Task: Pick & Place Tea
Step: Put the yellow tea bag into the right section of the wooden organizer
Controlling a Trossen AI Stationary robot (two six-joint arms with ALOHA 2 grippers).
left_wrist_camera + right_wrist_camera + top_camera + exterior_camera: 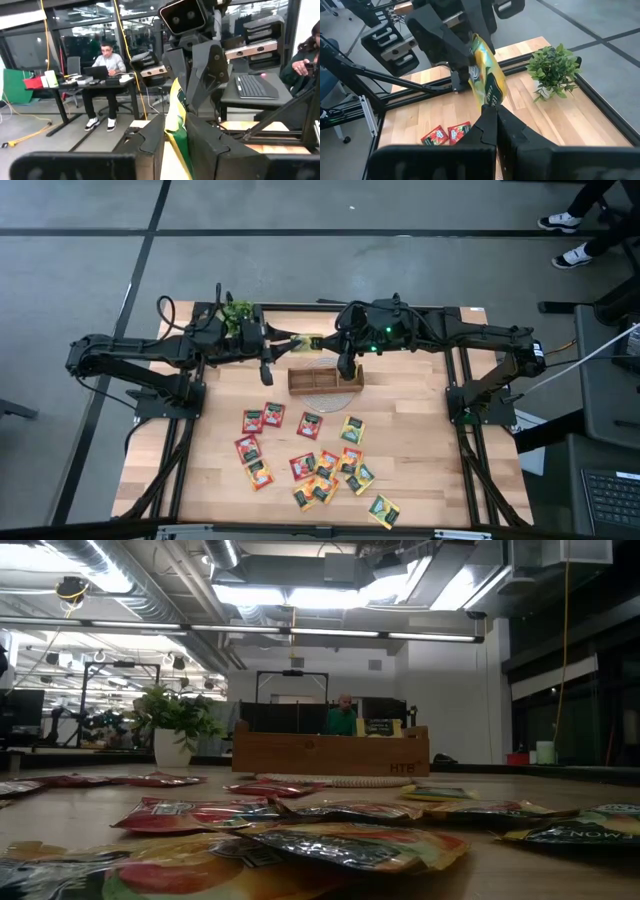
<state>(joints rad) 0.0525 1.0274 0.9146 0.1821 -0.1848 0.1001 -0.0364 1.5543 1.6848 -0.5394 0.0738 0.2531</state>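
Yellow-green sachet (487, 80) seemingly between both grippers' jaws.

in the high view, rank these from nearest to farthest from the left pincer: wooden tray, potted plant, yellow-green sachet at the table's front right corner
1. The potted plant, close behind and to the arm side of the left pincer, at the table's back edge.
2. The wooden tray, just in front of the pincer, mid-table; not much farther than the plant.
3. The yellow-green sachet, far off at the front right corner.

Wooden tray (325, 379) sits mid-tabletop (420, 440), potted plant (237, 313) at back edge, person (106, 62) at desk behind
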